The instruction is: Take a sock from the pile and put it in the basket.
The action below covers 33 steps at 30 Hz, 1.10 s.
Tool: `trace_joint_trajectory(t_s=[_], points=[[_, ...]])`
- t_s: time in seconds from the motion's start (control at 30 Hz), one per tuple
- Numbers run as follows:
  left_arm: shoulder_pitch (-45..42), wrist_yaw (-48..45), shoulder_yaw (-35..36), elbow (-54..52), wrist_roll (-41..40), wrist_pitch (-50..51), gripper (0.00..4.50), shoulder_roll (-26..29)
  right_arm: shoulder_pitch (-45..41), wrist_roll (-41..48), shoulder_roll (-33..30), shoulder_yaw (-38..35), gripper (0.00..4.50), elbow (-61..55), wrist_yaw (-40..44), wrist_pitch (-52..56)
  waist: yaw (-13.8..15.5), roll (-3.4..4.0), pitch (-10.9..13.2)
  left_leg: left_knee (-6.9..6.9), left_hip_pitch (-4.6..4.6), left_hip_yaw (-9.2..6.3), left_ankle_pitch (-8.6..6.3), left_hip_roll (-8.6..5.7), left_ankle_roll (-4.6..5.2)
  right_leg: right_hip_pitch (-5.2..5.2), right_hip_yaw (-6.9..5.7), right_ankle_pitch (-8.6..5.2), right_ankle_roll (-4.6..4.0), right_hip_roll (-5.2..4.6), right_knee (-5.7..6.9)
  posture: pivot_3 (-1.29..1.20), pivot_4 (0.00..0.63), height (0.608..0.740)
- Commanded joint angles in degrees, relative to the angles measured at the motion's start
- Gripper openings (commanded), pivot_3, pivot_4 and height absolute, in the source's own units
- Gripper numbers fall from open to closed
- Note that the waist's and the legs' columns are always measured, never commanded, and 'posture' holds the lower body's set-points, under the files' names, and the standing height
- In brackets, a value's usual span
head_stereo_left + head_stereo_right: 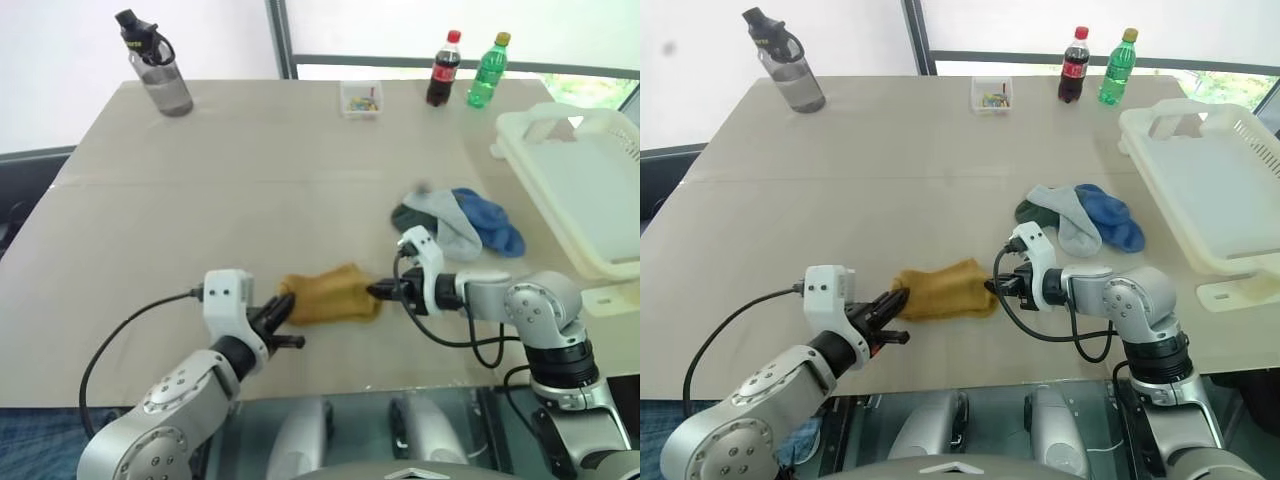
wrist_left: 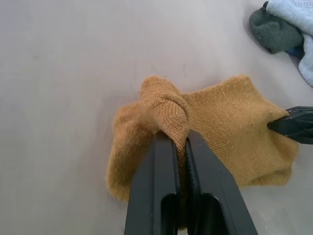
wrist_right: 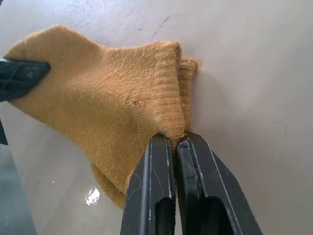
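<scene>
A: Starting at the lower left of the head view, the left gripper [image 1: 283, 325] has its two black fingers pinched tight on one end of the mustard sock [image 1: 330, 295], which lies low in the middle of the frame on the table [image 1: 250, 180].

B: And at the sock's other end, the right gripper [image 1: 385, 292] is clamped on the ribbed cuff. So one sock, nipped from both sides.

A: That looks like the risk. If the arms pull apart, the knit stretches and one thin pinch could slip off; if only one lets go late, the sock may be dragged sideways instead of lifted.

B: It's soft, fuzzy wool-like knit, folded and lumpy, so it will droop and swing once raised.

A: Right of it, in the middle right, sits the pile [image 1: 460, 222]: grey, dark green and bright blue socks, limp and overlapping.

B: A swinging sock could brush them on the way across.

A: At the far right edge is the basket [image 1: 585, 185], hard cream plastic, shallow, with a raised rim and slotted sides. A low carry might catch that rim.
</scene>
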Motion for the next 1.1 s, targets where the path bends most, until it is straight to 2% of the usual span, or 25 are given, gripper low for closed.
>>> trace_joint_trajectory(t_s=[0.03,0.43,0.53,0.6,0.63,0.67,0.87,1.1], points=[[0.55,0.84,-0.49,-2.21,-1.42,-0.5,0.03,-0.21,-0.85,-0.66,0.19,-0.87,0.22,-0.41,0.52,-0.7,0.02,0.0,0.0,0.0,0.0,-0.01,0.0,0.0,0.0,0.0,0.0,0.0,0.0,0.0,0.0,0.0,0.15,0.74],[0.04,3.09,-1.11,-1.86,-2.74,-0.84,0.03,-0.37,-0.55,-1.35,0.51,-0.3,0.22,-0.85,2.39,-0.83,0.0,0.0,0.0,0.0,0.0,-0.01,0.0,0.0,0.0,0.0,-0.01,-0.02,-0.02,0.0,0.0,0.0,0.15,0.74],[-0.11,3.22,-1.58,-1.69,-2.52,-0.88,0.0,-0.43,-0.24,-1.01,-0.29,0.03,1.03,-1.88,3.66,-0.64,-0.01,0.0,0.0,0.0,0.0,-0.01,0.0,0.0,0.0,0.0,-0.01,-0.04,-0.06,0.0,-0.01,0.0,0.15,0.74],[-0.11,3.21,-1.75,-1.6,-2.44,-0.9,0.0,-0.42,-0.11,-0.94,-0.73,0.06,1.96,-2.37,4.12,-0.41,0.0,0.0,0.0,0.0,-0.01,-0.01,0.0,0.0,0.0,0.0,-0.01,-0.04,-0.07,0.0,-0.03,0.0,0.15,0.74],[-0.12,3.21,-1.77,-1.57,-2.41,-0.9,0.0,-0.41,-0.09,-0.93,-0.94,-0.04,2.57,-2.57,4.27,-0.34,0.0,0.0,0.0,-0.01,-0.01,-0.01,0.0,0.0,0.0,0.0,-0.01,-0.04,-0.07,0.0,-0.04,0.0,0.15,0.74],[-0.13,3.19,-1.8,-1.55,-2.39,-0.9,0.0,-0.37,-0.18,-0.83,-1.13,-0.66,2.92,-2.65,4.41,-0.36,0.01,0.0,0.0,-0.01,-0.01,-0.01,0.0,0.0,0.0,0.0,-0.01,-0.04,-0.06,0.0,-0.04,0.0,0.15,0.74],[-0.14,3.1,-2.04,-1.37,-2.28,-1.08,0.0,-0.08,-1.12,0.78,-3.35,-4.74,2.92,-3.95,7.93,-3.4,0.05,0.0,0.0,-0.01,-0.02,0.0,0.0,-0.01,0.0,0.0,-0.01,-0.04,-0.06,-0.02,-0.07,0.0,0.15,0.74],[-0.25,3.06,-2.15,-1.14,-2.26,-1.1,0.0,-0.04,-1.18,3.99,-1.44,-6.28,2.92,-6.19,9.87,-5.27,-0.03,0.0,0.01,-0.08,-0.02,-0.02,0.0,0.0,0.0,-0.01,-0.03,-0.03,-0.02,0.0,-0.08,0.0,0.15,0.74]])
